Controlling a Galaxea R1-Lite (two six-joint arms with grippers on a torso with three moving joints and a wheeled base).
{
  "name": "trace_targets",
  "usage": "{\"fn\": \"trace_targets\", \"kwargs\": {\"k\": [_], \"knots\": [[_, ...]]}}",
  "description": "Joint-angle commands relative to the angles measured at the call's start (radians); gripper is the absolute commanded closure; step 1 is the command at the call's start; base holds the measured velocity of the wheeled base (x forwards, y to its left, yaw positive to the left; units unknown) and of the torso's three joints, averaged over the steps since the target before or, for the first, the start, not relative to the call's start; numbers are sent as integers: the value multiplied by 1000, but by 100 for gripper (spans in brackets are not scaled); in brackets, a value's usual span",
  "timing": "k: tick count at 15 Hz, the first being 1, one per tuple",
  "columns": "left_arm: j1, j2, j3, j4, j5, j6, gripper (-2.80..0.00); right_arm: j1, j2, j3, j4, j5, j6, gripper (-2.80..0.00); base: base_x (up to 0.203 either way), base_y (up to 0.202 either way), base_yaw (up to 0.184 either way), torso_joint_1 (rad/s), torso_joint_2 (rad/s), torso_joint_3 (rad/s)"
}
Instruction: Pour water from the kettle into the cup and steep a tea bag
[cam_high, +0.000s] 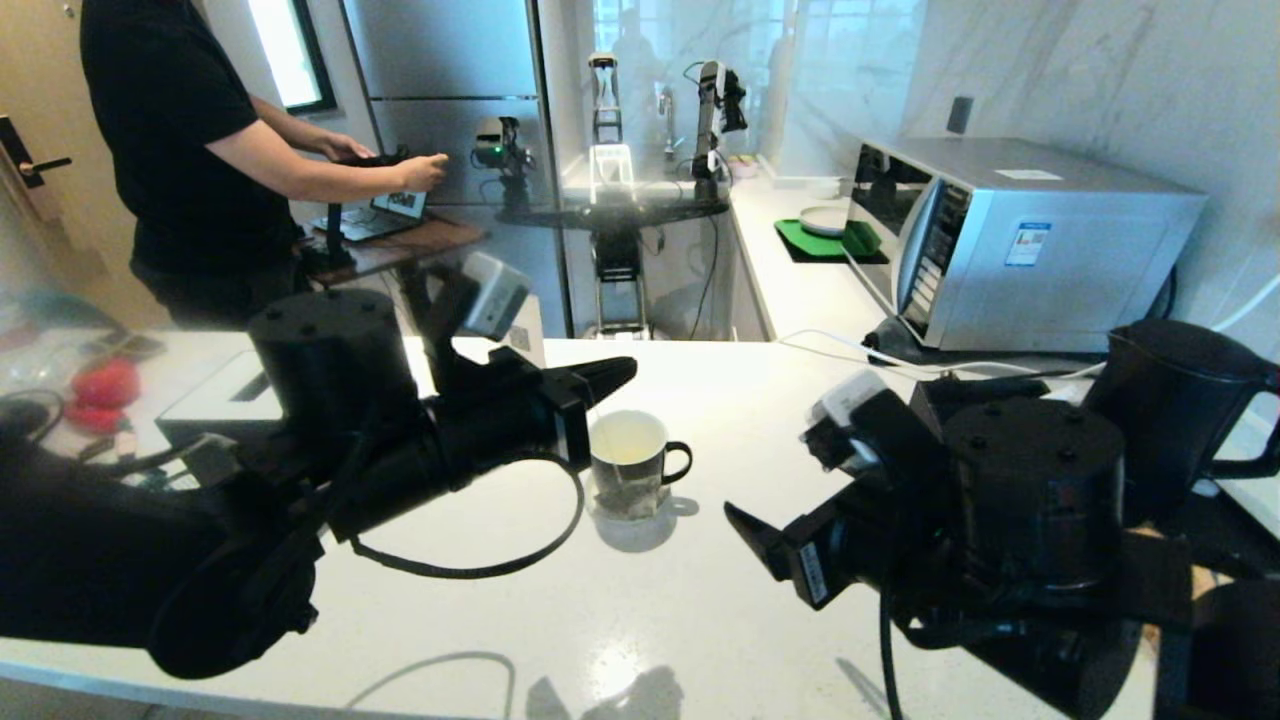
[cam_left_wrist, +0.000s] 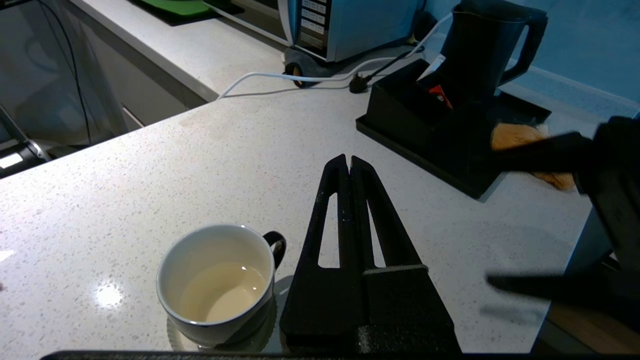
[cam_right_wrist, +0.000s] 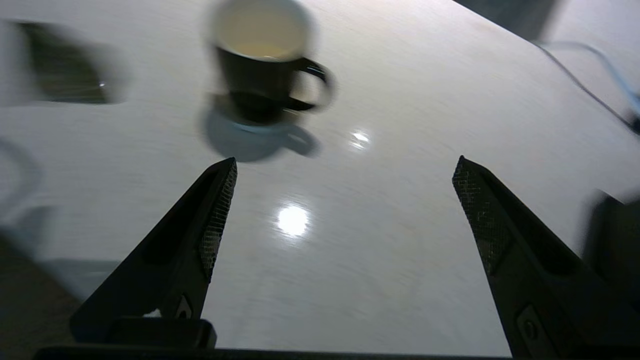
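Two tools over bench (cam_high: 700, 620): left tool (cam_left_wrist: 348, 161) pinched narrow beside cup (cam_left_wrist: 220, 282); right tool (cam_right_wrist: 345, 167) spread wide, empty; kettle (cam_high: 1175, 410) apart.

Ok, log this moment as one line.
cup: pale liquid inside | kettle: upright | left gripper: shut, beside cup | right gripper: open, empty

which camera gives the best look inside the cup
The left wrist view: it looks down into the cup, showing the white inside and pale liquid at the bottom. The head view shows it from the side, farther off. The right wrist view shows it blurred.
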Motion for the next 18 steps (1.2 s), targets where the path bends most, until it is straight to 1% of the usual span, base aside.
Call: {"fn": "trace_targets", "kwargs": {"k": [1, 2, 5, 6, 11, 13, 15, 18], "knots": [[0, -14, 9, -6, -1, -1, 0, -81, -32, 9, 24, -74, -1, -280, 0, 0, 0, 0, 0, 0], [0, -17, 9, -6, -2, -1, 0, -131, -34, 5, 25, -102, -1, -280, 0, 0, 0, 0, 0, 0], [0, -18, 11, -6, -2, -1, 0, -273, -51, -1, 23, -144, -1, -280, 0, 0, 0, 0, 0, 0], [0, -18, 9, -5, -1, -1, 0, -302, -60, 1, 22, -150, -1, 0, 0, 0, 0, 0, 0, 0], [0, -18, 11, -5, -2, -1, 0, -323, -101, -3, 6, -152, 3, 0, 0, 0, 0, 0, 0, 0], [0, -20, 11, -6, -2, -1, 0, -347, -110, 8, -75, -150, 5, 0, 0, 0, 0, 0, 0, 0], [0, -29, 18, -5, -1, -1, 0, -409, -152, 44, -193, -146, 4, 0, 0, 0, 0, 0, 0, 0], [0, -44, 39, -6, -1, -1, 0, -530, -267, 126, -261, -143, 4, 0, 0, 0, 0, 0, 0, 0]]}}
